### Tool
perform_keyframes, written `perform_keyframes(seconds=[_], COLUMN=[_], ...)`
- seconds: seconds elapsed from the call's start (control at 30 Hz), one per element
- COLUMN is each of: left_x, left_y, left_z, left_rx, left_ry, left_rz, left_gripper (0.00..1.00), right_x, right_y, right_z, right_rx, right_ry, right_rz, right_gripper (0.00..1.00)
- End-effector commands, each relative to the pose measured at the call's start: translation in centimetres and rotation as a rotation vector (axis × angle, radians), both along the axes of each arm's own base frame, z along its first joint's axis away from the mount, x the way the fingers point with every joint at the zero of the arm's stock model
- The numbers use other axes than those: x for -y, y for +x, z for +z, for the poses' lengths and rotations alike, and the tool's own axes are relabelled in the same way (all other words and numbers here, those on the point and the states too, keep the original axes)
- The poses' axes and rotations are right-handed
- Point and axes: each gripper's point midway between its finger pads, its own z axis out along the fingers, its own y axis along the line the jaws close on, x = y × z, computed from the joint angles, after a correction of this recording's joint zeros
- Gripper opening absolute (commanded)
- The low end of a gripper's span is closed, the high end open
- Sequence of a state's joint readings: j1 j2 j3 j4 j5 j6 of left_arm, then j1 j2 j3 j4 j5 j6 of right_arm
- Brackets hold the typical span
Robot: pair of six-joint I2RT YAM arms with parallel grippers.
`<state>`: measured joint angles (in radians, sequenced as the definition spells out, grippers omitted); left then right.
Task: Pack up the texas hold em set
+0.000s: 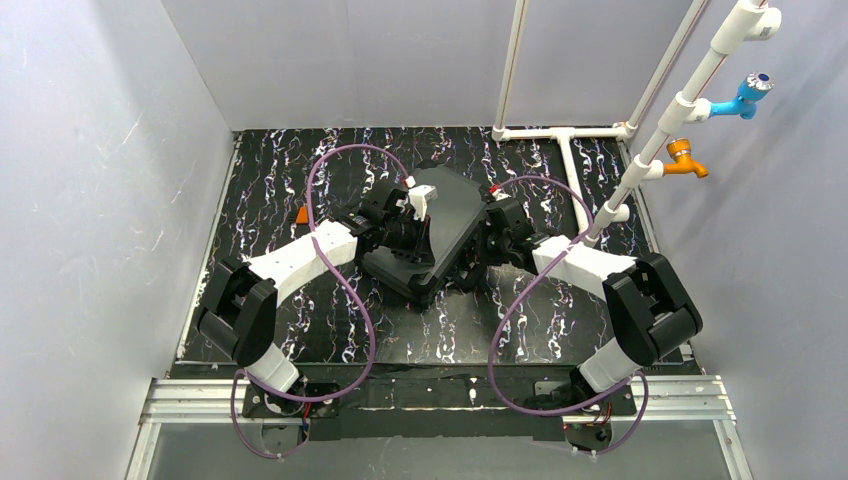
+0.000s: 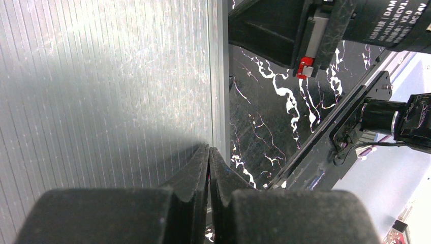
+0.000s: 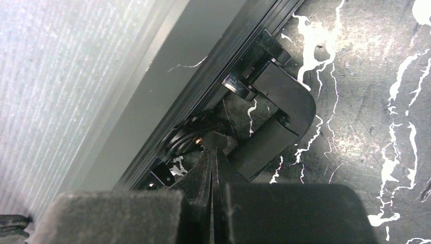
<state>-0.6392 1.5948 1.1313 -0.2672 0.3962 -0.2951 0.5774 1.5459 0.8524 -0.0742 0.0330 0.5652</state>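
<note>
The poker set's case (image 1: 452, 212) lies shut near the middle of the black marble-patterned table (image 1: 280, 180), turned diagonally, one corner pointing to the near side. From above it looks like a flat dark slab. Up close its lid is finely ribbed and catches the light as pale grey, with a smooth border strip along the edge. On its right edge a black rounded handle (image 3: 284, 101) sticks out. Both arms are bent at the elbow, with forearms angled inward. The left arm reaches from the left over the case's far-left part, and the right arm comes in low from the right. The left gripper (image 2: 209, 155) has its fingers pressed together, tips at the lid's border strip. The right gripper (image 3: 213, 158) is likewise pressed together, tips just beside the handle's hinge; whether they touch it is unclear.
</note>
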Motion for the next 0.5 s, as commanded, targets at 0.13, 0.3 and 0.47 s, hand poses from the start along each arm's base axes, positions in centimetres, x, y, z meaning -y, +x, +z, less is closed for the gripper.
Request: perform_keyframes(seconds=[0.13, 0.3, 0.47], left_x=[-2.9, -2.9, -2.9], left_y=[-2.9, -2.9, -2.9], left_z=[-3.2, -3.1, -3.2], left_rx=[-0.102, -0.101, -0.102], left_ry=[0.149, 0.147, 0.147], left_rz=[0.0, -0.001, -0.001], left_gripper=[0.0, 0.0, 0.0], right_x=[-0.4, -0.3, 0.1], right_y=[-0.3, -0.3, -0.3], right_z=[-1.4, -1.8, -2.5], right_rx=[-0.019, -0.022, -0.028], right_ry=[0.015, 0.01, -0.013], right_rz=[0.01, 0.007, -0.001], right_gripper=[0.01, 0.01, 0.01])
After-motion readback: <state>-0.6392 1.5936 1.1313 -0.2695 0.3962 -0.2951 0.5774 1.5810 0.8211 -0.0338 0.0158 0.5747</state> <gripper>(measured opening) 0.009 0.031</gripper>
